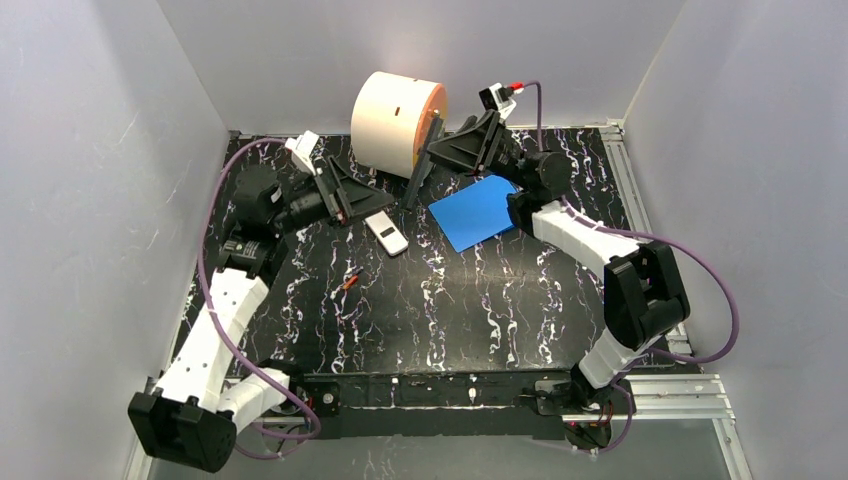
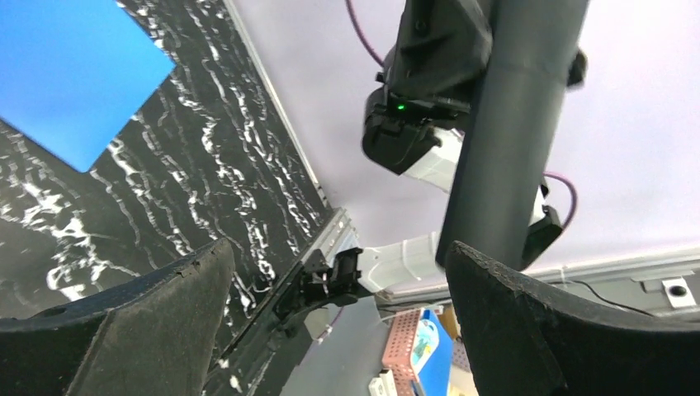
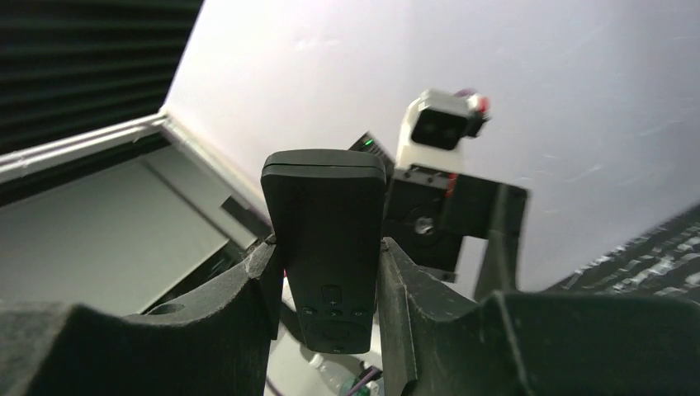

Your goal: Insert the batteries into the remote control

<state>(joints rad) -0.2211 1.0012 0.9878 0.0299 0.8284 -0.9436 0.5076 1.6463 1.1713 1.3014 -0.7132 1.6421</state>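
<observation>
A black remote control (image 3: 328, 223) stands upright in my right gripper (image 3: 328, 276), whose jaws are shut on its sides, button face toward the camera. From above, that remote (image 1: 417, 182) leans from the right gripper (image 1: 437, 150) down toward the table. In the left wrist view it is a dark bar (image 2: 512, 124) just beyond my right finger (image 2: 536, 330). My left gripper (image 1: 362, 197) is open and empty, just left of the remote. The batteries (image 1: 350, 281), orange-red and dark, lie together on the black marbled table. A white remote (image 1: 386, 233) lies flat beside the left gripper.
A blue sheet (image 1: 478, 212) lies flat under the right forearm. A cream cylinder (image 1: 395, 122) stands on its side at the back wall, close behind both grippers. Grey walls close in the table on three sides.
</observation>
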